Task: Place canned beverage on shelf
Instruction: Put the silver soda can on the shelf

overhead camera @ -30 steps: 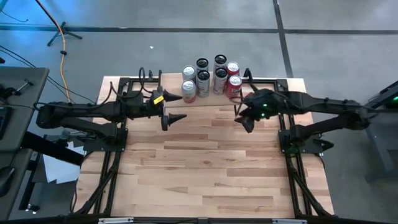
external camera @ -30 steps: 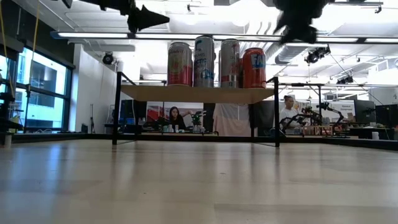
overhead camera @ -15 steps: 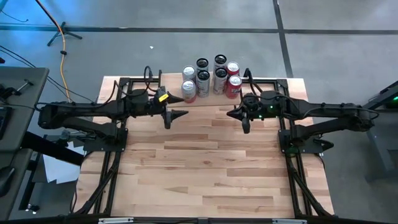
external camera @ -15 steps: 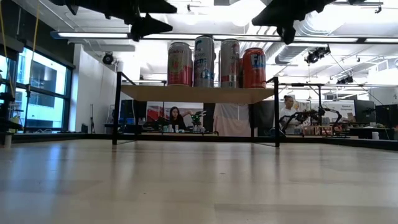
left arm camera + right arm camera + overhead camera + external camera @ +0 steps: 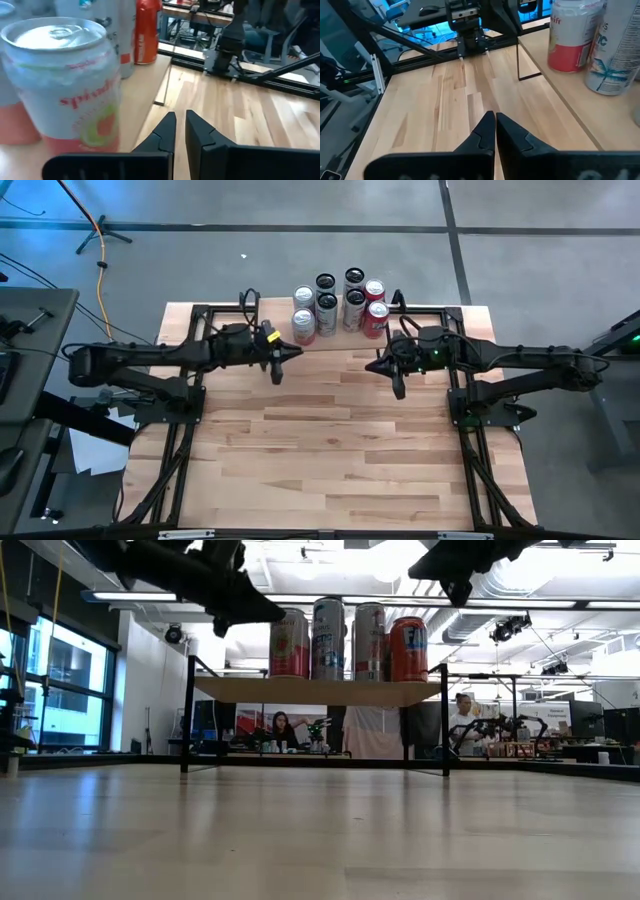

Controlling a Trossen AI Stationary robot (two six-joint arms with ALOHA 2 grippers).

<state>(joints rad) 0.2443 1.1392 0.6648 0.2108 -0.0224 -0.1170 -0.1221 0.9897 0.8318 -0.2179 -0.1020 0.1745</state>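
Overhead and level views: eight canned beverages (image 5: 337, 304) stand upright on the shelf (image 5: 318, 691) at the far edge of the wooden surface (image 5: 320, 450). The left gripper (image 5: 291, 350), fingers clenched and empty, hovers just beside the shelf's left end; the right gripper (image 5: 383, 365), likewise clenched and empty, hovers near its right end.

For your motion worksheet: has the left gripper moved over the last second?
Yes. In the low view the left gripper has moved down, and its fingers have closed.
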